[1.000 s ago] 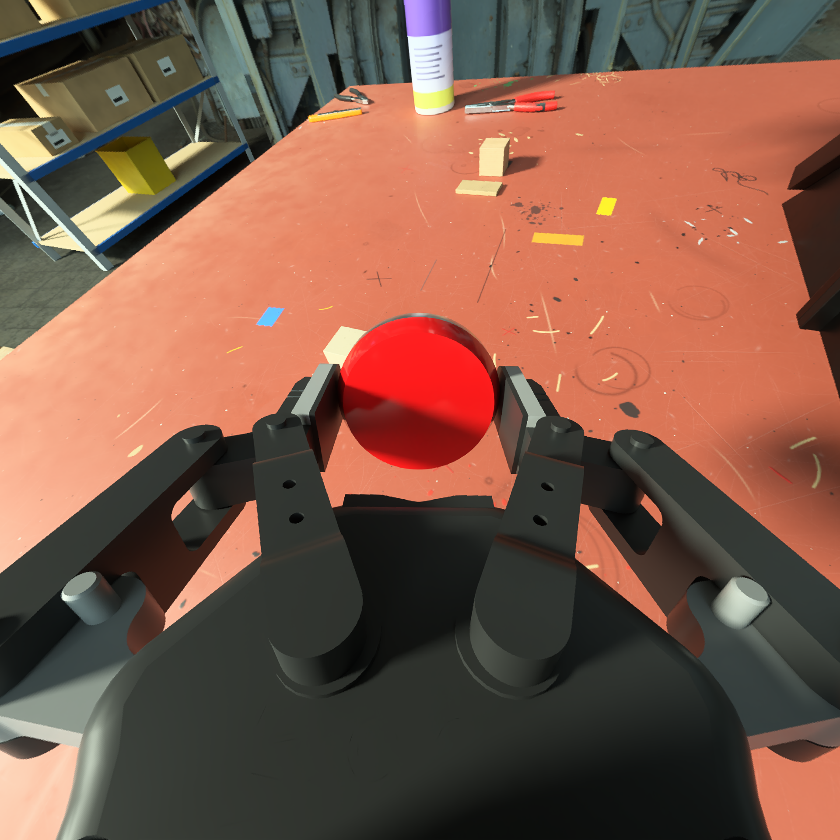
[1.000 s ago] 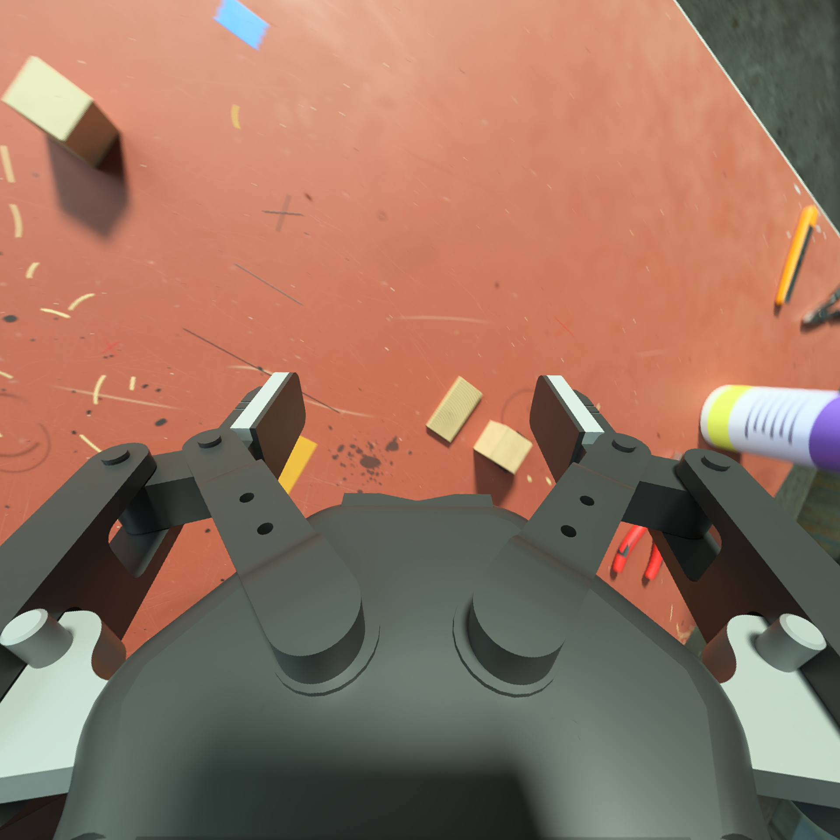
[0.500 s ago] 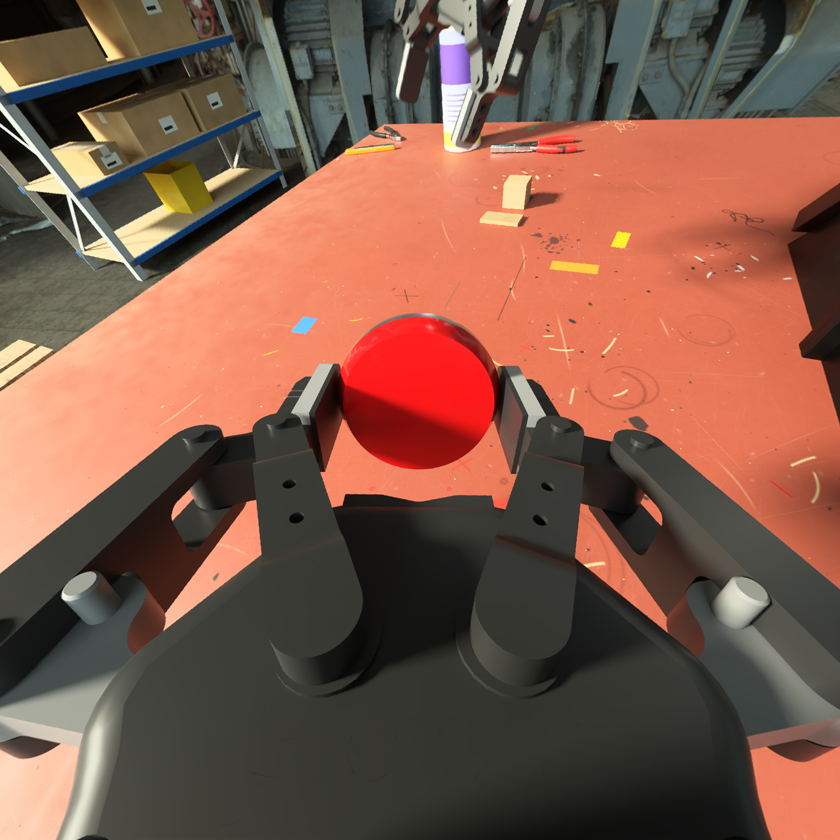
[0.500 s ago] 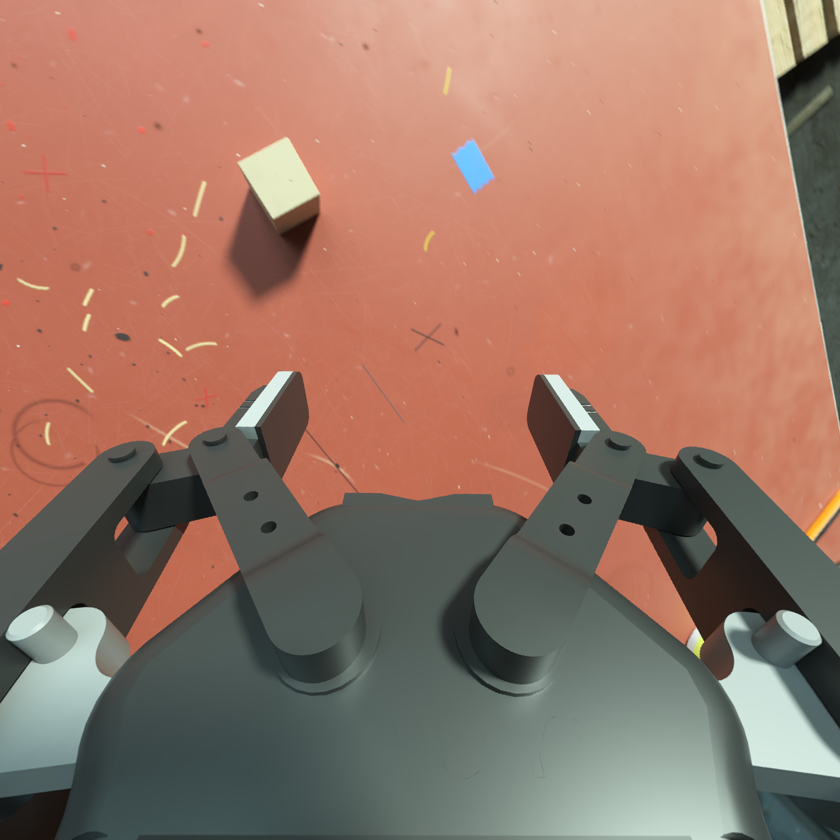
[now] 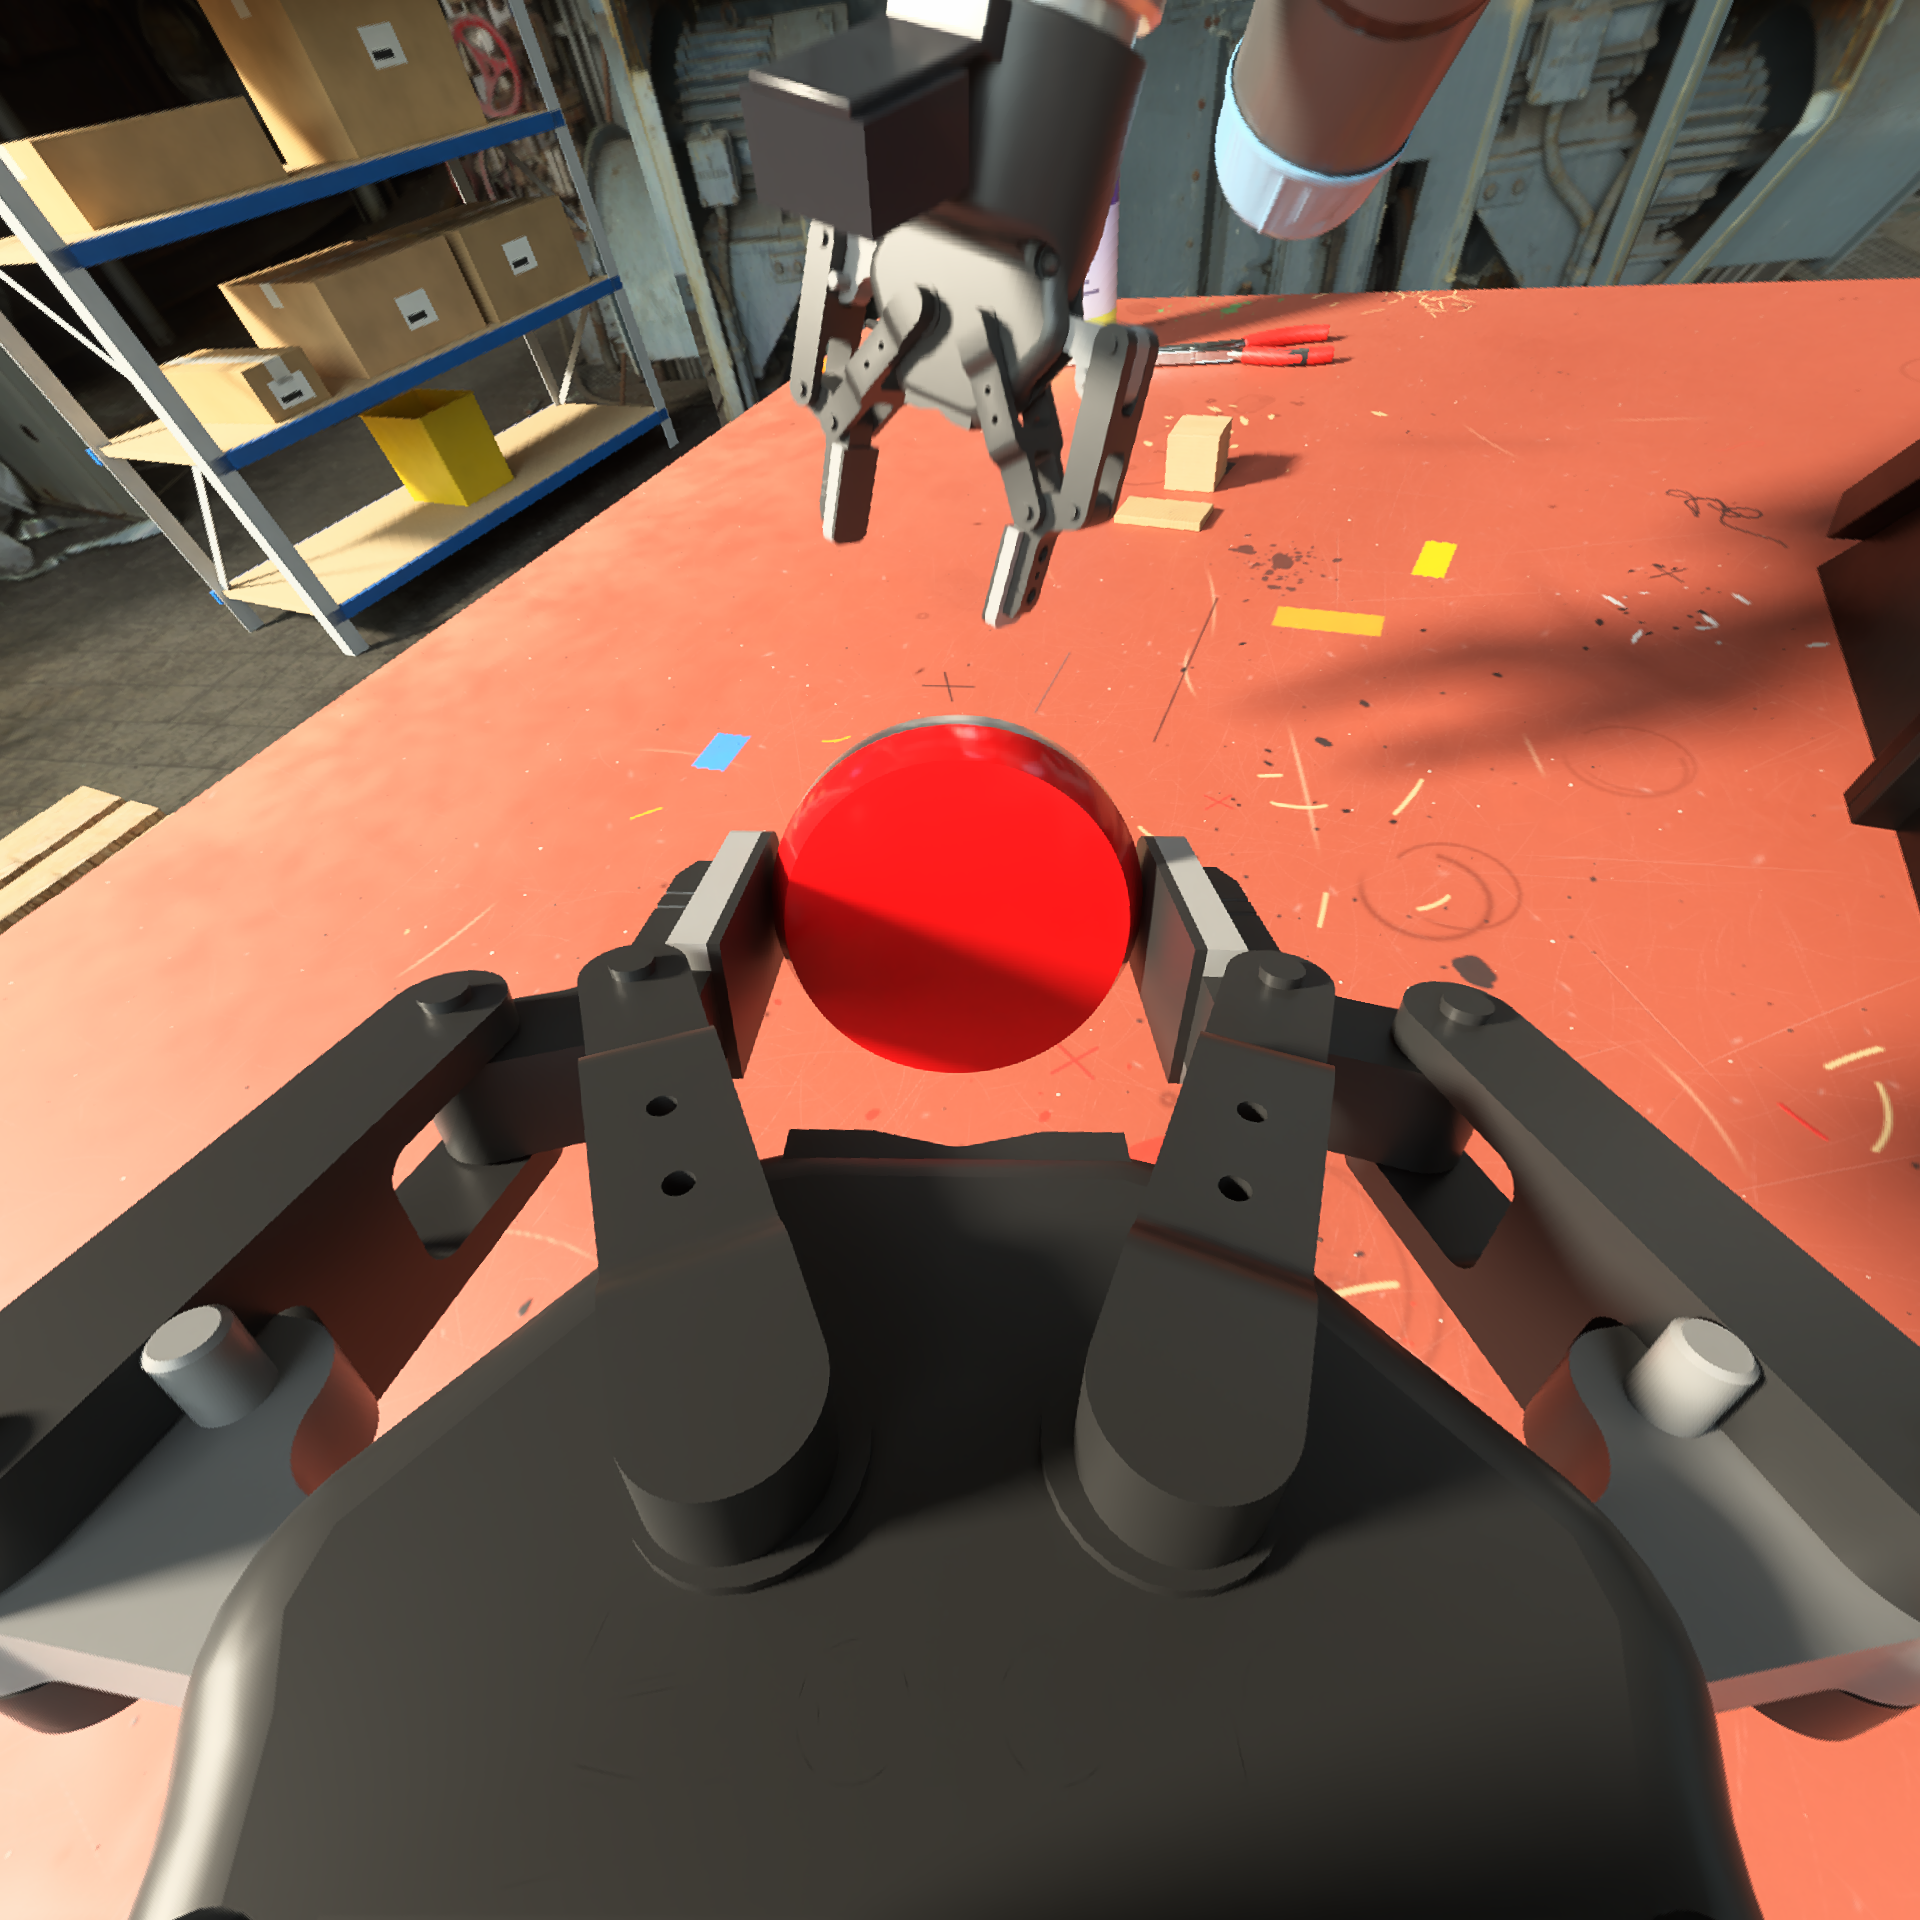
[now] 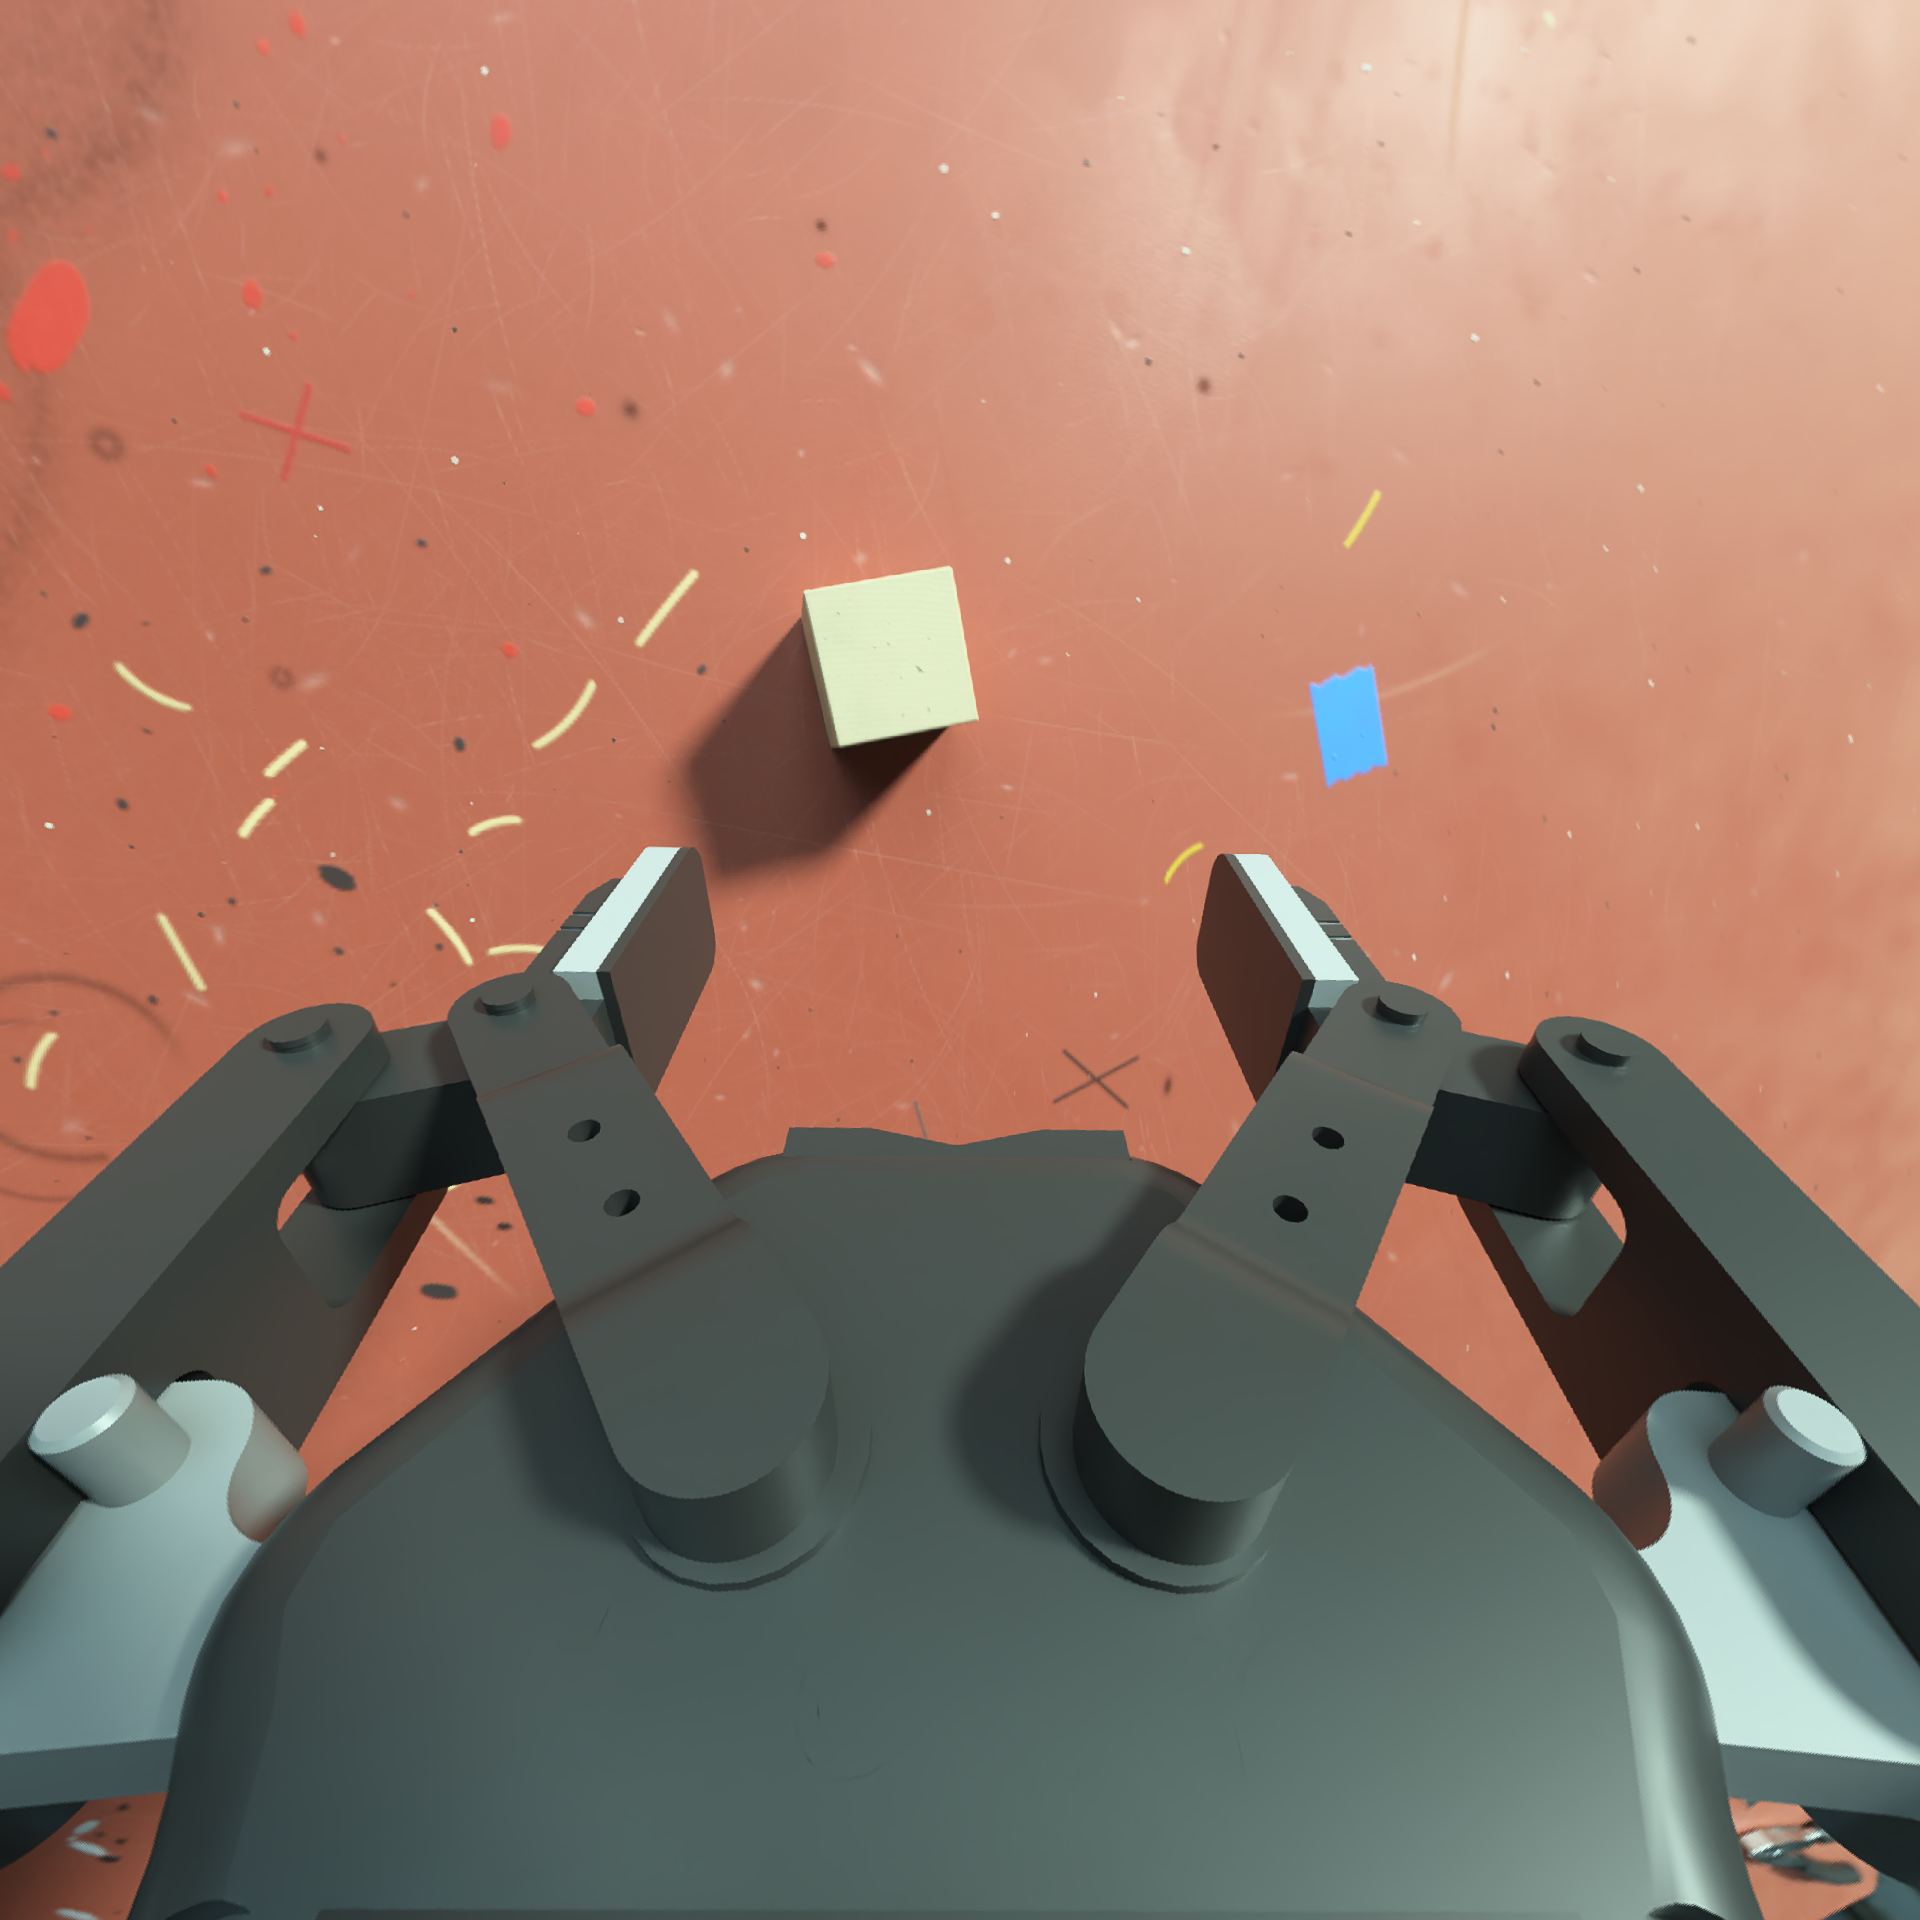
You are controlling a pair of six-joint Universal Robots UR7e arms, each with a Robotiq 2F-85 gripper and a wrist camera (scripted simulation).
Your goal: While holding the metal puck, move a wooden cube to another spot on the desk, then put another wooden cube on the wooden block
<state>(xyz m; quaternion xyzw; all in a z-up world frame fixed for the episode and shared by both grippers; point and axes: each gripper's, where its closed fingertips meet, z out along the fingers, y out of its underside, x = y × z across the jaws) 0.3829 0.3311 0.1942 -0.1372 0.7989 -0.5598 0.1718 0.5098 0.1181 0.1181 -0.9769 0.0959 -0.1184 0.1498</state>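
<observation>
My left gripper (image 5: 956, 899) is shut on the red-faced metal puck (image 5: 954, 894) and holds it above the red desk. My right gripper (image 6: 954, 914) is open and empty, hovering above a pale wooden cube (image 6: 889, 655) that lies just ahead of its fingertips. In the left wrist view the right gripper (image 5: 930, 556) hangs open over the desk beyond the puck. Farther back stand another wooden cube (image 5: 1197, 452) and a flat wooden block (image 5: 1164, 512) right in front of it. The near cube is hidden behind the puck in the left wrist view.
A dark box (image 5: 1881, 644) stands at the desk's right edge. Red-handled pliers (image 5: 1262, 348) lie at the far edge. A blue tape patch (image 6: 1348, 724) lies left of the near cube. A shelf rack with cardboard boxes (image 5: 353, 301) stands off the desk's left.
My right gripper has swung away from the far cube and block and now hovers open over the near cube. My left gripper has risen a little, still holding the puck.
</observation>
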